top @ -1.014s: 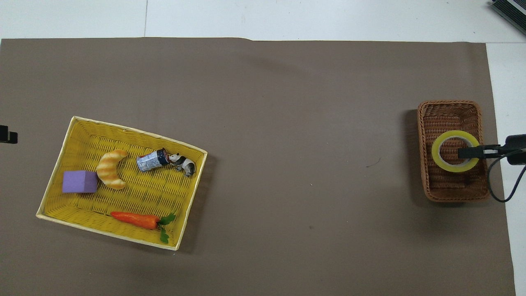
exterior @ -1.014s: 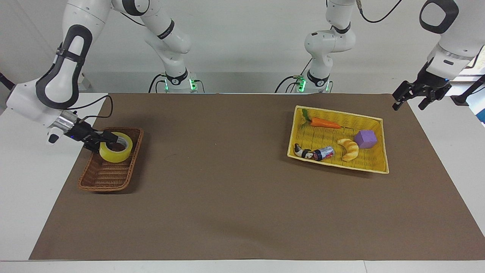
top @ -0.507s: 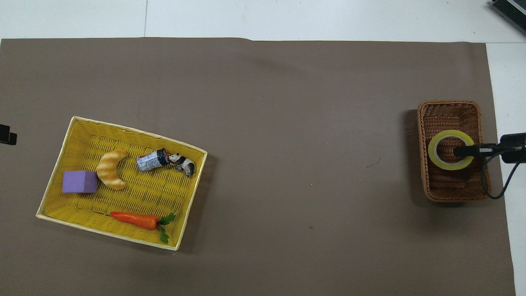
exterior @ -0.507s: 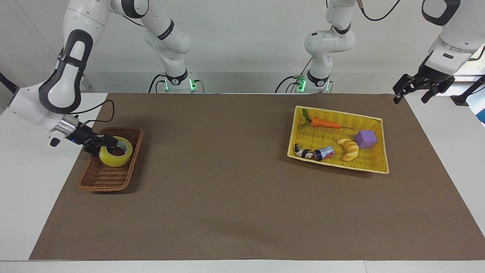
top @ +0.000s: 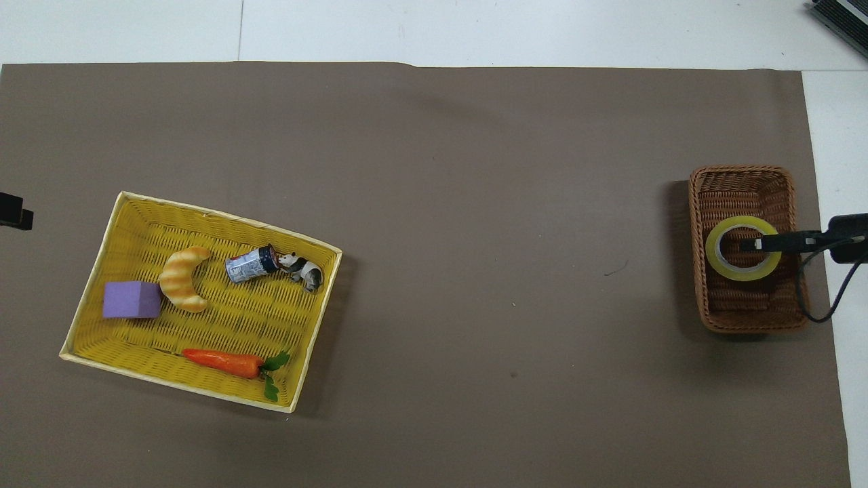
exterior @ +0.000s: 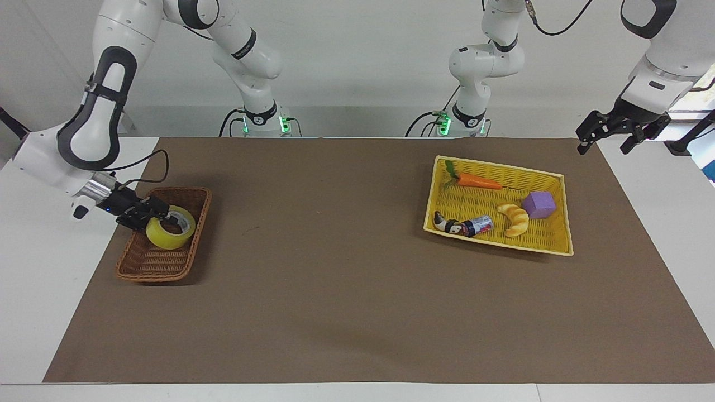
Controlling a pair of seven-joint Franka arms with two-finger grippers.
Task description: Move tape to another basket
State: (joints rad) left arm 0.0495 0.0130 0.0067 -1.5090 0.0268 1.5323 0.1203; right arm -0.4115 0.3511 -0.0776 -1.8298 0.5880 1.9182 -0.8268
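The yellow tape roll (exterior: 169,234) lies tilted inside the small brown wicker basket (exterior: 159,269) at the right arm's end of the table. It also shows in the overhead view (top: 741,273), inside the basket (top: 744,316). My right gripper (exterior: 149,215) points down at a slant, low over the basket. It is opening at the tape's rim, with one finger reaching across into the ring's hole (top: 754,243). My left gripper (exterior: 605,140) waits open and empty in the air by the mat's corner at the left arm's end.
A larger yellow woven tray (exterior: 564,245) sits toward the left arm's end. It holds a carrot (exterior: 478,181), a purple cube (exterior: 538,205), a croissant toy (exterior: 516,220), a small can (exterior: 477,225) and an animal figure (exterior: 445,223). A brown mat covers the table.
My right gripper has begun to open at the tape in the brown basket. My left gripper has risen a little.
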